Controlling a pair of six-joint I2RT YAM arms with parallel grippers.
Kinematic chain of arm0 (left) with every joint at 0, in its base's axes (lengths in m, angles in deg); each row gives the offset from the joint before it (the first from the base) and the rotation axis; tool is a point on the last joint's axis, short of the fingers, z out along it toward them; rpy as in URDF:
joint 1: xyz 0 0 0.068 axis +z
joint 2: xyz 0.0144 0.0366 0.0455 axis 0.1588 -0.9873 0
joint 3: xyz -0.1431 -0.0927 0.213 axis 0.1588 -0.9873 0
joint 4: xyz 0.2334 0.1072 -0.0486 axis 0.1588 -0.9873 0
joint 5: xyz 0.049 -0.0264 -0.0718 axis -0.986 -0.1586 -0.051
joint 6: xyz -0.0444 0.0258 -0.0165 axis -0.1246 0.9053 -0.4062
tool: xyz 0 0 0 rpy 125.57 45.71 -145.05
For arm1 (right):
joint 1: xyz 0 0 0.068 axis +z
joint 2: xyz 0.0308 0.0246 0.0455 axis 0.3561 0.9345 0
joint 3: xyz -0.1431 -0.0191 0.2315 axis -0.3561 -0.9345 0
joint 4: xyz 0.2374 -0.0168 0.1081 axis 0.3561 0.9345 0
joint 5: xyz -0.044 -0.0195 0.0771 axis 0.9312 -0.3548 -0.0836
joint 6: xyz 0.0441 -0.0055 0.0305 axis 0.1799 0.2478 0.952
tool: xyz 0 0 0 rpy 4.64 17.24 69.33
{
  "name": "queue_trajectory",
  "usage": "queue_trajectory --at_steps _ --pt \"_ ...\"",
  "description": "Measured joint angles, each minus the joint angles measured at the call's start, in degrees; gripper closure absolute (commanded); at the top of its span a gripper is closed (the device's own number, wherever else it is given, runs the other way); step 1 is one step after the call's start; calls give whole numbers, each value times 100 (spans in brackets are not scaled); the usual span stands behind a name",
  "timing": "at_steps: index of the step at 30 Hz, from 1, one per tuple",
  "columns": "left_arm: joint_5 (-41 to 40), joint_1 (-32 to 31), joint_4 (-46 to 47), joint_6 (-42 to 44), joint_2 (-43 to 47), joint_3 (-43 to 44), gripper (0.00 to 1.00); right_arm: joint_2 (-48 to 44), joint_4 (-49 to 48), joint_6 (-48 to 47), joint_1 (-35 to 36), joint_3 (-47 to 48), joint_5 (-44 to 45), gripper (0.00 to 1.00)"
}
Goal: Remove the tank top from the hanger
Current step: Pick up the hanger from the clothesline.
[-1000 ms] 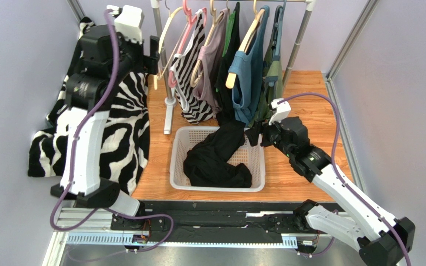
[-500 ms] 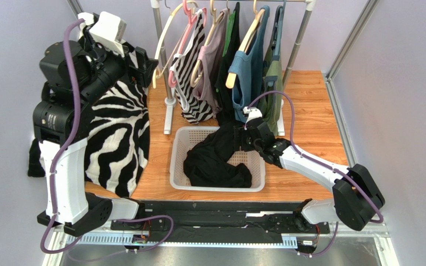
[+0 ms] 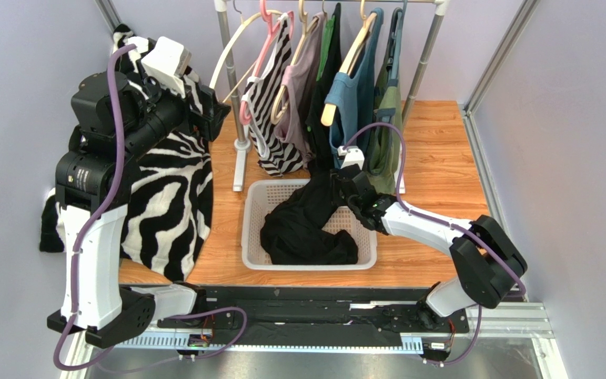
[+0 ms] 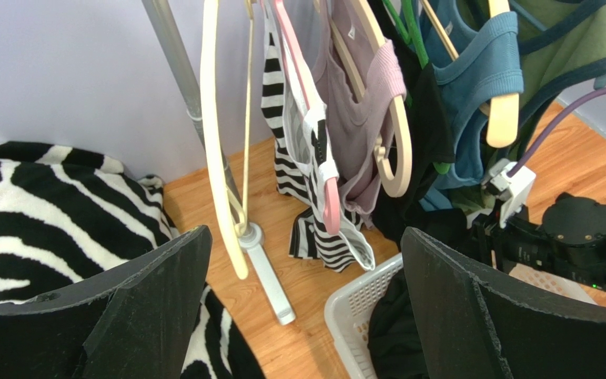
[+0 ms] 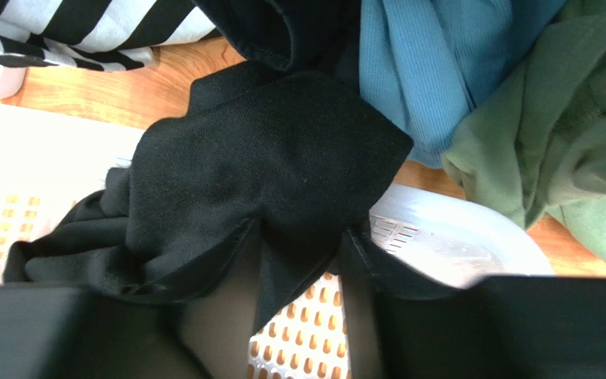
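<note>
Far left of the white slotted plastic basket (image 3: 311, 268), a black-and-white zebra-patterned cloth (image 3: 168, 197) lies on the wooden table (image 3: 440, 142). The left arm (image 3: 97, 237) rises above that cloth, its jaws spread wide with nothing between them, facing the metal clothes rail (image 3: 233, 87) behind the basket. On the rail, from the basket's left corner rightward, hang a bare cream hanger (image 3: 231, 43), a zebra-striped top (image 3: 270, 103), a mauve top (image 3: 302, 83), a blue ribbed top (image 3: 350, 106) and an olive-green top (image 3: 385, 118). A black top (image 3: 306, 229) also hangs among these clothes, and a separate black cloth lies heaped inside the basket. The right arm (image 3: 421, 225) reaches to the basket's far right corner; its jaws stand part-way apart with a fold of the black cloth between them, not visibly pinched.
</note>
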Motion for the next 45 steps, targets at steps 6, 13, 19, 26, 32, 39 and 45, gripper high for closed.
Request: queue_trajectory --at_steps 6,13,19,26,32,39,45 --pt "2 0 48 31 160 -72 2 -33 -267 -146 232 -22 155 100" --pt "-4 0 94 68 175 -219 2 -1305 -278 -581 1423 -343 588 100" --pt "-4 0 133 68 164 -293 2 -2455 -107 -422 1926 -717 933 100" --pt "149 -2 175 57 68 -175 2 -2457 826 444 1899 -1067 1189 89" --pt "236 -262 229 44 -232 138 2 -1843 1451 1043 1912 -1069 1123 42" --pt "0 -737 332 101 -737 358 2 -2608 1954 977 2151 -1064 1563 42" --pt "-481 -745 573 111 -1202 424 3 -3810 2140 634 2229 -750 1869 46"
